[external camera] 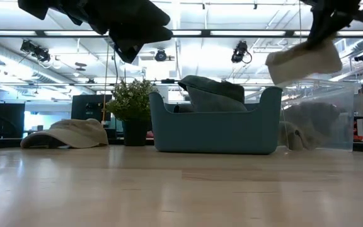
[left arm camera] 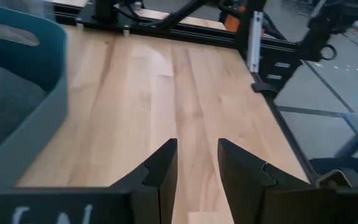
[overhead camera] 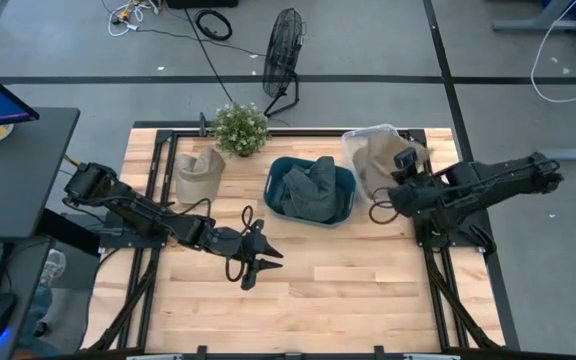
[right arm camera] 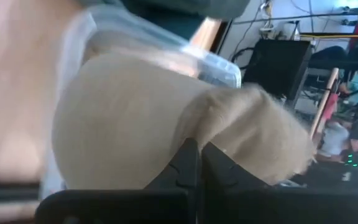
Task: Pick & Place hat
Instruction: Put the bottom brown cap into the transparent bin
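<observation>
The right gripper (right arm camera: 197, 163) has its fingers pinched shut on a fold of a beige hat (right arm camera: 166, 130), which hangs lifted in the air; in the low view the hat (external camera: 304, 63) floats well above the worktop (external camera: 181, 189), over a clear plastic bin (external camera: 323, 120). From above, the fingers sit at the near rim of that clear bin (overhead camera: 373, 160), with the blue bin (overhead camera: 310, 190) just beside them on one side and the worktop's right edge and the arm's own base close on the other.

The left gripper (overhead camera: 253, 262) hovers with its fingers (left arm camera: 160, 171) a moderate gap apart, holding nothing. Ahead of them lies a wide stretch of bare wood running to the black frame (left arm camera: 272, 68) at the worktop's edge; the blue bin's wall (left arm camera: 23, 124) stands near on one side.

Another beige hat (overhead camera: 198, 172) rests on the worktop well behind the left fingers, near a potted plant (overhead camera: 240, 128).

The right wrist view is about half filled by the held hat, so how much cloth lies between the fingers is hard to make out. The dark cloth in the blue bin (external camera: 213, 88) is heaped, and its shape is unclear.
</observation>
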Robot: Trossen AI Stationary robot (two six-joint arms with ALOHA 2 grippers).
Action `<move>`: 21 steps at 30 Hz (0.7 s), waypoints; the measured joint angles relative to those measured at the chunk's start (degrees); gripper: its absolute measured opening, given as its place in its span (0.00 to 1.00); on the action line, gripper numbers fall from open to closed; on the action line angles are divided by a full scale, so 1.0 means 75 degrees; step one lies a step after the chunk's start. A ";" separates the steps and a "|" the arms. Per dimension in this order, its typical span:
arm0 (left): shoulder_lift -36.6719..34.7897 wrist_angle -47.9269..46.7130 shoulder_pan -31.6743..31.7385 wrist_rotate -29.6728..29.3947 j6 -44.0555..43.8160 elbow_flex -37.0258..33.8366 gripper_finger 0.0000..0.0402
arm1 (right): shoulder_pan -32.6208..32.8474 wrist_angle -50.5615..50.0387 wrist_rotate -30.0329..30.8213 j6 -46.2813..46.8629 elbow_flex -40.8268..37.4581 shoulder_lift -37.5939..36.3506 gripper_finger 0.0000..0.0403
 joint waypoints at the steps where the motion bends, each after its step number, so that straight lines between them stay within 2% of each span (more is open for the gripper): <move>1: 0.0000 0.0002 0.0031 -0.0064 0.0000 0.0000 0.30 | -0.0165 0.0001 0.0000 -0.0265 0.0001 0.0003 0.01; 6: 0.0000 0.0003 0.0230 -0.0276 -0.0022 0.0000 0.30 | -0.1115 0.0059 -0.0176 -0.1330 0.0001 0.0003 0.00; 13: 0.0000 0.0003 0.0363 -0.0279 -0.0017 0.0000 0.30 | -0.1810 0.0409 -0.2070 -0.2185 0.0001 0.0023 0.00; 21: 0.0000 0.0002 0.0377 -0.0277 0.0119 0.0000 0.30 | -0.2347 0.0989 -0.2433 -0.3256 0.0000 0.0246 0.00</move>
